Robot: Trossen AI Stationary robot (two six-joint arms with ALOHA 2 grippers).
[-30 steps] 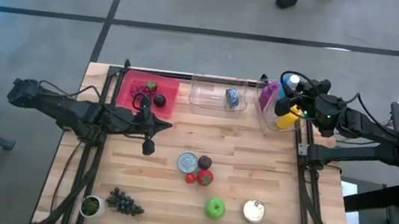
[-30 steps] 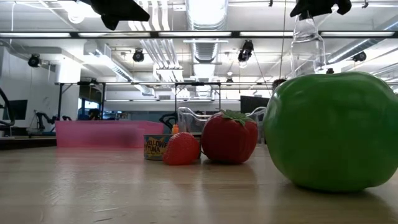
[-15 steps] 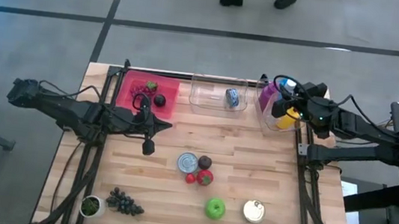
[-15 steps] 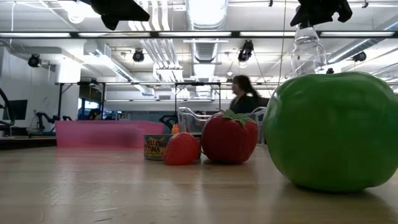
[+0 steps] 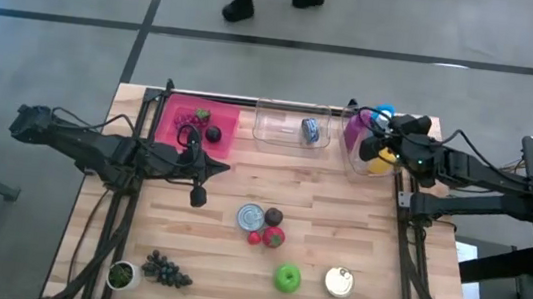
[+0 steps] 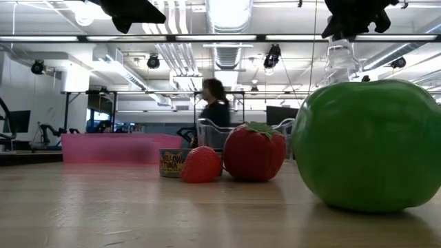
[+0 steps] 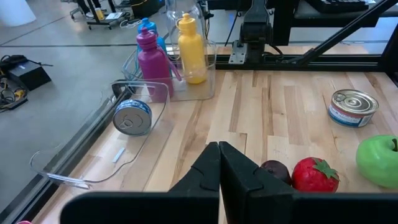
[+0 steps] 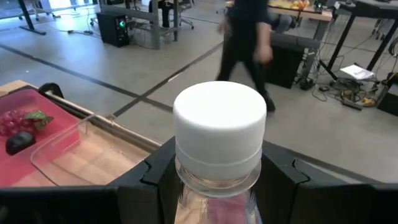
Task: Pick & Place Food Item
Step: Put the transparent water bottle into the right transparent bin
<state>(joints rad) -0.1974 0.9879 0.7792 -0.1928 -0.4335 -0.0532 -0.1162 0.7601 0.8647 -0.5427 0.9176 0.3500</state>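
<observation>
Right tool lowered over bin, clamped on clear bottle; cap visible only wrist view.

Table — pale wood planks, matt; clear bin — glossy plastic; tuna can — shiny metal lid.

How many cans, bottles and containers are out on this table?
Cans: 3 (blue can, tuna can, silver can)
Bottles: 4 (purple bottle, yellow bottle, blue bottle, clear bottle)
Containers: 3 (pink tray, middle clear bin, bottle bin)
Total: 10
</observation>
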